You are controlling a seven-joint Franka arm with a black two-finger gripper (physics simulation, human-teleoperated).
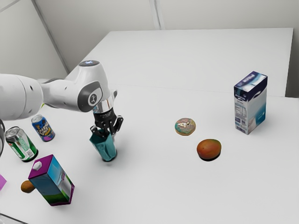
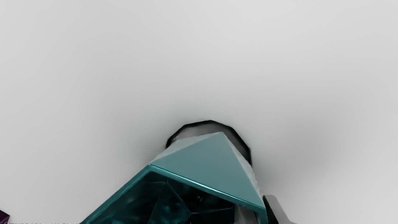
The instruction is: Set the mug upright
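Note:
The gripper (image 1: 111, 130) is at the rim of the teal, faceted mug (image 1: 106, 148), on the side toward the exterior view's right. The mug stands roughly upright with its mouth up and its narrower base down at the table. In the wrist view the gripper (image 2: 260, 214) pinches the wall of the mug (image 2: 205, 168): one grey finger shows inside the mouth, the other lies against the outside. The mug's dark interior is visible; its handle cannot be made out. Whether the base touches the table cannot be told.
On the white table (image 1: 154, 186), a purple-topped carton (image 1: 52, 181), a small brown fruit (image 1: 27, 186), a green can (image 1: 21, 143) and a blue can (image 1: 43, 128) stand toward the exterior view's left. Toward its right are a donut (image 1: 185, 126), a mango (image 1: 209, 149) and a blue-white box (image 1: 251, 102).

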